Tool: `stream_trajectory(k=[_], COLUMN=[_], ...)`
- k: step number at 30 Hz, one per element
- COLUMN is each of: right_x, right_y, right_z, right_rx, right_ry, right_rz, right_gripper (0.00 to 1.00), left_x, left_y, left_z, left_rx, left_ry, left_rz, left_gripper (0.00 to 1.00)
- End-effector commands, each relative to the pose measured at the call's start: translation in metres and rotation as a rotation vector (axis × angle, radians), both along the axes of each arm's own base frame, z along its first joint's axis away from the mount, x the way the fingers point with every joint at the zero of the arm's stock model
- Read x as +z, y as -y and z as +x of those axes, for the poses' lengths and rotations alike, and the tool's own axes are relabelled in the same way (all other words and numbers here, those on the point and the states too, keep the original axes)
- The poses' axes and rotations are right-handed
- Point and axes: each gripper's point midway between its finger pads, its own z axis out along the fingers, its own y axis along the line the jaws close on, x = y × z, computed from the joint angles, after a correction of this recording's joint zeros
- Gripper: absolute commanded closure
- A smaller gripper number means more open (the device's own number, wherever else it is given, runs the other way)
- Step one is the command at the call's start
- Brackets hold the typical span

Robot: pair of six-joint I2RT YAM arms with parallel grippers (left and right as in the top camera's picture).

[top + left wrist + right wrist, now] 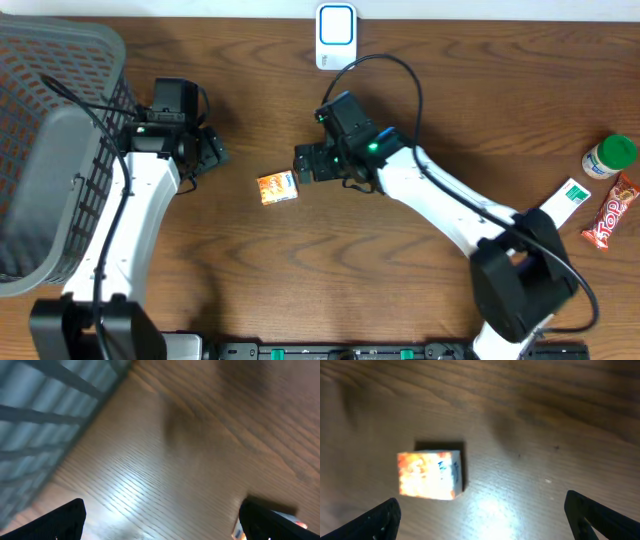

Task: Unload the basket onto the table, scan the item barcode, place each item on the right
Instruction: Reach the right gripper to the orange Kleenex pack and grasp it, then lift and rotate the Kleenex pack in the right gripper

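The item, a small orange and white box (277, 187), lies flat on the wooden table between the two arms. In the right wrist view the box (430, 474) sits just ahead of the left fingertip of my right gripper (487, 522), which is open and holds nothing. Overhead, the right gripper (306, 164) hovers just right of the box. My left gripper (213, 153) is to the box's left, apart from it. In its own view the left gripper (162, 522) is open over bare wood. A white and blue scanner (335, 35) stands at the table's far edge.
A large grey mesh basket (50, 150) fills the left side, close behind the left arm, and shows as the basket wall (40, 420) in the left wrist view. At the far right lie a green-capped bottle (609, 156), a red candy bar (610, 210) and a white-green pack (568, 198).
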Motion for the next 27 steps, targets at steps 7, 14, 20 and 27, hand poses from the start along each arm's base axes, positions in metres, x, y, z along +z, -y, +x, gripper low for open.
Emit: stream_trajectory(k=[7,14,20,27], right_x=[0.013,-0.006,-0.022,-0.044], right_y=[-0.025,-0.056,-0.076,-0.085], right_z=[0.017,0.005,0.009,0.008], right_rx=[0.006,0.068,0.074,0.094], right_ry=[0.13,0.122,0.135,0.076], right_rz=[-0.012,-0.014,-0.123,-0.21], right_gripper=[0.01,0.01,0.01,0.01], left_x=[0.147,0.165,0.158,0.155], left_y=[-0.003,0.01,0.008,0.007], left_z=[-0.061,-0.113,-0.13,-0.133], left_rx=[-0.05,-0.128,-0.135,-0.136], left_ry=[0.452,0.506,0.461,0.444], left_rz=[0.077,0.054,0.058,0.06], left_gripper=[0.02,0.02,0.02,0.02])
